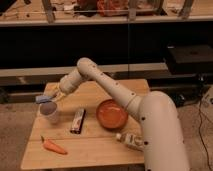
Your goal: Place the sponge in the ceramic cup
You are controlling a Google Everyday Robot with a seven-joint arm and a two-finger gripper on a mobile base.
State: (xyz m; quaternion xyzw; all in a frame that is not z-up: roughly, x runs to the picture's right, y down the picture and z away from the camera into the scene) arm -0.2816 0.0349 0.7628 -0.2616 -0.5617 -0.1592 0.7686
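Note:
A pale ceramic cup stands near the left edge of the wooden table. My gripper hovers right above its rim, at the end of the white arm that reaches in from the right. A blue sponge sits in the gripper, level and just over the cup's left rim.
A dark snack bar lies to the right of the cup. An orange bowl sits mid-table, a carrot near the front left, and a small bottle at the front right. Dark shelving runs behind the table.

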